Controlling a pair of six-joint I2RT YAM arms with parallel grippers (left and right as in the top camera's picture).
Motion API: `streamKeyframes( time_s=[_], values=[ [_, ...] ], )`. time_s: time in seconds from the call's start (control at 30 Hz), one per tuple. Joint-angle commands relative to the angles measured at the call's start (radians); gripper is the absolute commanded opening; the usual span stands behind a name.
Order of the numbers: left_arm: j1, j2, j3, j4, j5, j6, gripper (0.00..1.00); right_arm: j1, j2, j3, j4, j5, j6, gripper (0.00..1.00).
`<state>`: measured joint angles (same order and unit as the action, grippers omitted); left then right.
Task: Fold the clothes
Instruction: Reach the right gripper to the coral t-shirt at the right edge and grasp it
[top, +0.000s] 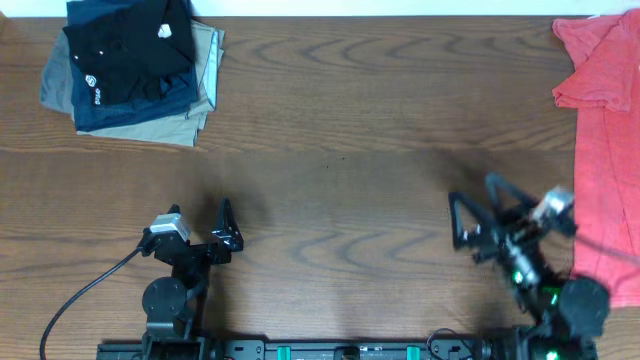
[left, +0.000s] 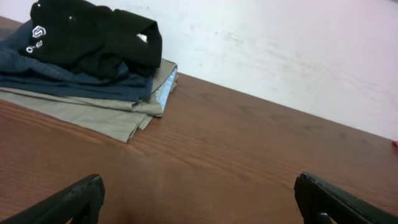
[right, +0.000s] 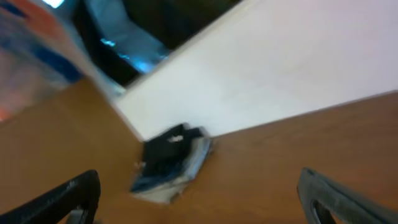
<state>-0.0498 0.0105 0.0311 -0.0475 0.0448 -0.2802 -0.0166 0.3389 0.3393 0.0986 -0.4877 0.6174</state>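
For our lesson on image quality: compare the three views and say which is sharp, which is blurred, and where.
Overhead: evenly lit, the table grain is crisp, only the right gripper is smeared; left wrist: the folded pile is sharp, the fingertips at the bottom edge are dark and soft; right wrist: the whole frame is blurred, the pile barely readable.

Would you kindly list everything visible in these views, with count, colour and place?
T-shirt: one, coral-red, lying at the table's right edge, partly out of frame
stack of folded garments: one, black over navy over khaki, far-left corner
table: one, brown wood, under everything
cable: one, black, trailing from the left arm
left pincer: one, black, open, empty, near left
right pincer: one, black, open, empty, near right beside the T-shirt
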Motion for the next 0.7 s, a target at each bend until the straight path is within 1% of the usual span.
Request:
streamKeyframes(
  time_s=[0.0, 0.07, 0.13, 0.23, 0.37, 0.5, 0.67],
  values=[
    [-0.001, -0.005, -0.027, -0.019, -0.016, 0.017, 0.98, -0.009, 0.209, 0.173, -0.052, 0.129, -0.304, 0.99],
    [-0.001, -0.005, -0.027, -0.019, -0.016, 0.017, 0.98, -0.010, 0.361, 0.290, -0.106, 0.176, -0.387, 0.99],
    [-0.001, -0.005, -0.027, -0.019, -0.016, 0.017, 0.98, -0.012, 0.518, 0.412, -0.170, 0.274, -0.423, 0.99],
    [-0.001, -0.005, -0.027, -0.019, -0.016, 0.017, 0.98, -0.029, 0.767, 0.624, -0.291, 0.444, -0.425, 0.99],
    [-0.001, -0.005, -0.027, -0.019, -0.016, 0.017, 0.98, -0.089, 1.085, 0.932, -0.498, 0.542, -0.424, 0.99],
    [-0.001, -0.005, -0.027, -0.019, -0.016, 0.017, 0.98, -0.141, 1.306, 1.151, -0.612, 0.552, -0.424, 0.99],
    [-0.001, -0.005, -0.027, -0.019, -0.016, 0.017, 0.98, -0.190, 1.469, 1.262, -0.610, 0.556, -0.426, 0.99]
  ],
)
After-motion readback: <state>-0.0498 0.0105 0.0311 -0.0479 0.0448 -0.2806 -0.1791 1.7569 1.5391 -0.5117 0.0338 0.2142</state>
